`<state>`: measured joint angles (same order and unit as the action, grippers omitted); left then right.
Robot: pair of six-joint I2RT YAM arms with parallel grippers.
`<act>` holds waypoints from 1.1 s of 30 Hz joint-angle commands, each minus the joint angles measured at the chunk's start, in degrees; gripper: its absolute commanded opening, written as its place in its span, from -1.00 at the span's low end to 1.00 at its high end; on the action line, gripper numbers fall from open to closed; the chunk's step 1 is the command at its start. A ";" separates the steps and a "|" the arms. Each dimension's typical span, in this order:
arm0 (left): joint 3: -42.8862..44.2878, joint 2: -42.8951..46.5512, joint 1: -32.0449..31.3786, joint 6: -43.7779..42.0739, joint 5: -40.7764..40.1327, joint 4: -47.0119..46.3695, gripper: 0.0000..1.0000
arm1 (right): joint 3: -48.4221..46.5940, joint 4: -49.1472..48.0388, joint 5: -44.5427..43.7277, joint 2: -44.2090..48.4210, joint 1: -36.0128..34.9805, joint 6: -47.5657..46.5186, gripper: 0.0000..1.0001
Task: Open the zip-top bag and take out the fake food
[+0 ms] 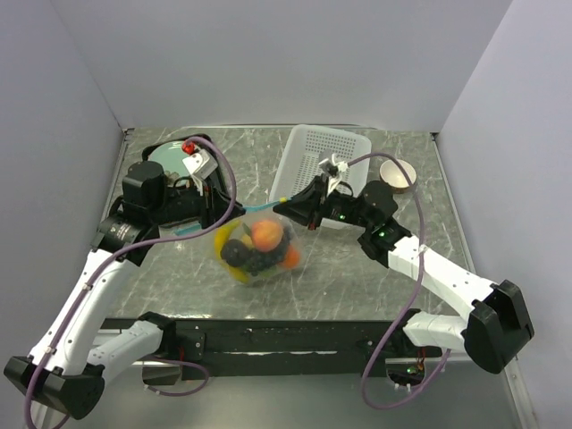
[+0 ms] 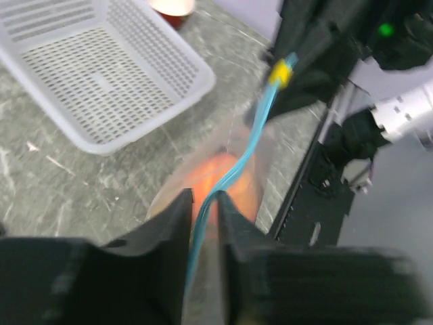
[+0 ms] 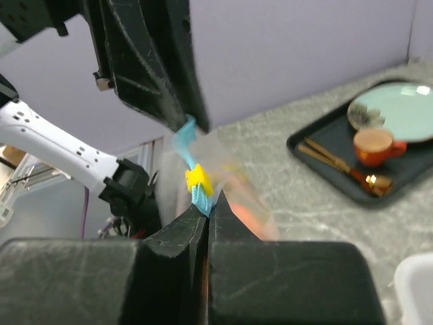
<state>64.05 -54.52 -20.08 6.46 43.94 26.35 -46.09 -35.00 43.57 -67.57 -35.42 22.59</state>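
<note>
The zip-top bag (image 1: 257, 248) hangs above the table between my two grippers, its teal zipper strip (image 2: 254, 139) stretched from one to the other. Inside it I see the fake food: a peach (image 1: 265, 234), black grapes (image 1: 253, 260), an orange (image 1: 290, 258) and yellow pieces (image 1: 239, 272). My left gripper (image 1: 212, 223) is slightly open around the strip's left end (image 2: 206, 203). My right gripper (image 1: 288, 207) is shut on the strip (image 3: 208, 206) right below the yellow slider (image 3: 198, 179). The slider also shows in the left wrist view (image 2: 279, 73).
A white perforated basket (image 1: 322, 165) stands at the back right, with a tan bowl (image 1: 397, 174) beside it. A black tray (image 3: 318, 145) at the back left holds a pale plate (image 3: 392, 108), an orange cup (image 3: 375, 143) and a gold spoon (image 3: 358, 177).
</note>
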 commanded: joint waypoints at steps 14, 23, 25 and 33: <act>2.74 -4.71 -12.69 -9.09 -9.22 -1.48 -0.11 | 1.18 11.44 -1.30 -1.68 -4.66 -5.98 -1.00; 7.75 -9.99 -13.85 -14.89 -7.03 4.57 -0.10 | 0.38 12.24 -0.51 -2.21 -4.75 -6.42 -1.00; 8.10 -11.22 -14.11 -15.60 -6.94 5.20 -0.10 | 0.29 12.33 -0.59 -2.21 -4.75 -6.42 -1.00; 8.90 -13.77 -15.69 -16.92 -6.86 7.05 -0.12 | -0.06 12.15 -0.24 -2.92 -4.66 -6.15 -1.00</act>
<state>70.43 -67.37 -34.96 -8.34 36.12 31.94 -43.09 -21.34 42.85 -70.32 -39.88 17.04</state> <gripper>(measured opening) 0.446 0.009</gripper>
